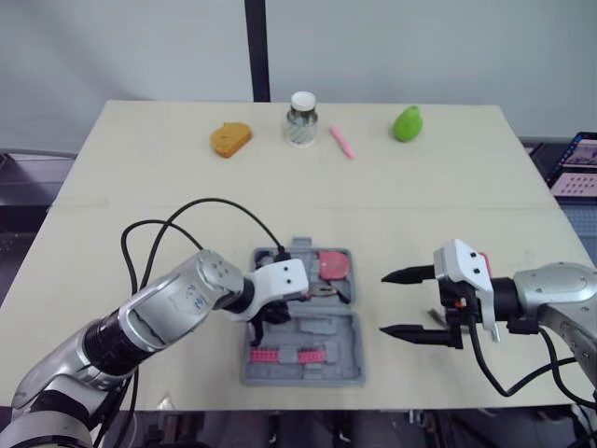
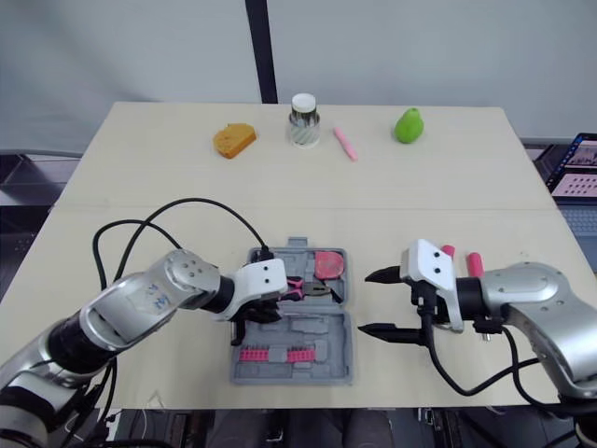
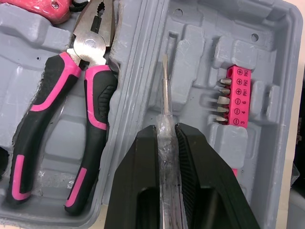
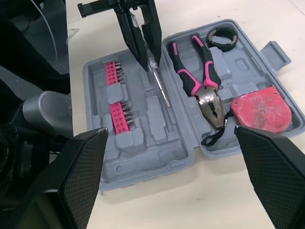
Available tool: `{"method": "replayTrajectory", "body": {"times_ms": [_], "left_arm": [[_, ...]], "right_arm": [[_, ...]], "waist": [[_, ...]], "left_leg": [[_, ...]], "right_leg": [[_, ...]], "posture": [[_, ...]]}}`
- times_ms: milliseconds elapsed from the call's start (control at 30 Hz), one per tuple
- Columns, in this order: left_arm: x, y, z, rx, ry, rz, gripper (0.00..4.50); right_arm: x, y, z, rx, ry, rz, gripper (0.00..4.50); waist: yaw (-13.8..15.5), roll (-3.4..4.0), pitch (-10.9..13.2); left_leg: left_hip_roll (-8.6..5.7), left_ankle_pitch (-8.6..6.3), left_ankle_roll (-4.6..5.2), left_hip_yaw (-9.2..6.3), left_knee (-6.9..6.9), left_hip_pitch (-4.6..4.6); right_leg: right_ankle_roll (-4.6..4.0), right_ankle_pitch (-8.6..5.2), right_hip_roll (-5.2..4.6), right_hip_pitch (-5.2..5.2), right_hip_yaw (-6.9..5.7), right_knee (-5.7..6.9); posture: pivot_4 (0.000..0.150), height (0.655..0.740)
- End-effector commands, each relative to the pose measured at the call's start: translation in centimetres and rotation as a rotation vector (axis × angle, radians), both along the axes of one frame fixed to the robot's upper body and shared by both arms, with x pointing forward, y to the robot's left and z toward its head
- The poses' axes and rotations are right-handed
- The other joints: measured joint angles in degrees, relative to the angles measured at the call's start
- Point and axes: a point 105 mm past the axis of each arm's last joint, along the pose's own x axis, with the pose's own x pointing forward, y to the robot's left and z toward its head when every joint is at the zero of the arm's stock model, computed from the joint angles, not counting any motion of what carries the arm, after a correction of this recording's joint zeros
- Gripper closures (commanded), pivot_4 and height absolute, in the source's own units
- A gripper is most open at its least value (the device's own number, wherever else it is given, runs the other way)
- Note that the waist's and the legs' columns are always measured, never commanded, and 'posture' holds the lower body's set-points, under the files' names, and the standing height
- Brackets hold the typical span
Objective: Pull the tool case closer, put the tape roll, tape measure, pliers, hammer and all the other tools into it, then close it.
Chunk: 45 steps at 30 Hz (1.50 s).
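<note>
The case (image 4: 152, 162) lies open and flat on the worktop (image 1: 140, 215), near the front edge and about midway between the two arms. Its far half holds the pliers (image 4: 198, 78), with the red tape measure (image 4: 261, 109) just beside the pliers' nose and the black tape roll (image 4: 224, 45) in the corner by their handles. The near half carries two pink bit strips (image 4: 113, 74) in their slots.

The left hand (image 3: 167, 128) is over the near half, close to the hinge. Its fingers are clamped on the clear handle of a slim screwdriver (image 3: 165, 95), whose shaft points out from the fingertips along a moulded groove. Whether the tip touches the tray I cannot tell.

The right hand (image 1: 383, 303) is on the case's right side, apart from it, with its two fingers spread wide and pointing toward the case, gripping nothing. Just behind it, two pink pieces (image 2: 475, 263) lie on the worktop, possibly tool handles, though they are mostly hidden.

Along the far edge, well apart from the case, sit an orange sponge (image 1: 230, 139), a jar (image 1: 301, 119) with a white lid, a pink pen (image 1: 341, 142) and a green fruit (image 1: 407, 123).
</note>
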Motion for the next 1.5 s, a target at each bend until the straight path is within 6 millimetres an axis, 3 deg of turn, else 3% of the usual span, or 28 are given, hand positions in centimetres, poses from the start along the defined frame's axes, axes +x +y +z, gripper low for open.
{"method": "replayTrajectory", "body": {"times_ms": [33, 467, 1500], "left_arm": [[0.1, -0.5, 0.4, -0.005, -0.021, -0.017, 4.44], [-0.2, -1.9, -0.1, -0.058, 0.0, -0.041, 4.44], [0.2, -2.5, -1.8, -0.053, -0.012, -0.101, 4.44]], "right_arm": [[-0.4, 0.0, 0.9, -0.008, -0.034, 0.013, 0.0], [-0.2, -0.2, 0.9, -0.009, -0.041, -0.005, 0.0], [-0.7, -0.5, 0.9, -0.001, -0.05, -0.03, 0.0]], "waist": [[0.2, 0.0, 0.0], [0.9, 0.0, 0.0], [0.9, 0.0, 0.0]], "left_leg": [[0.0, 0.0, 0.0, 0.0, 0.01, 0.0], [0.0, 0.0, 0.01, -0.01, 0.06, -0.01], [-0.02, 0.01, 0.04, -0.02, 0.09, -0.01]], "right_leg": [[0.0, 0.0, 0.0, 0.0, 0.0, 0.0], [0.0, 0.0, 0.0, 0.01, 0.0, 0.03], [0.0, 0.0, -0.01, 0.02, 0.0, 0.07]], "posture": [[0.15, 0.74], [0.15, 0.74], [0.15, 0.74]]}}
